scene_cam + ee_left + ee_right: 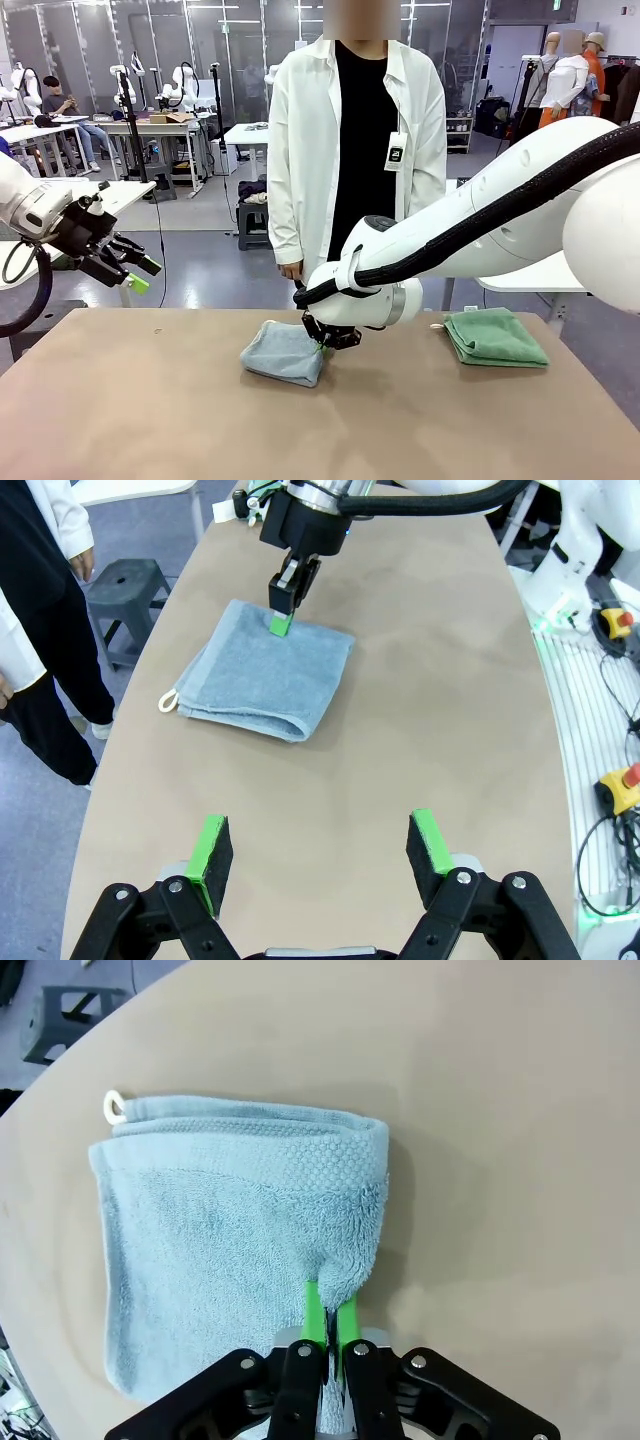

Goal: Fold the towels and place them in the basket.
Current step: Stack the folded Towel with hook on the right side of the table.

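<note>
Blue towel (230,1230) in R fingers (314,1312)

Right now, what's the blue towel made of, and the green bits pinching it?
The light blue towel looks like soft terry cloth: fuzzy loops, a woven waffle band near one edge. The right gripper has green pads that look matte and rubbery, though that's uncertain.

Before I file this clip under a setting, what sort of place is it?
Probably a robotics lab or data-collection hall: other white robot arms stand at tables behind the person, on a bare grey floor, with glass partitions beyond.
</note>
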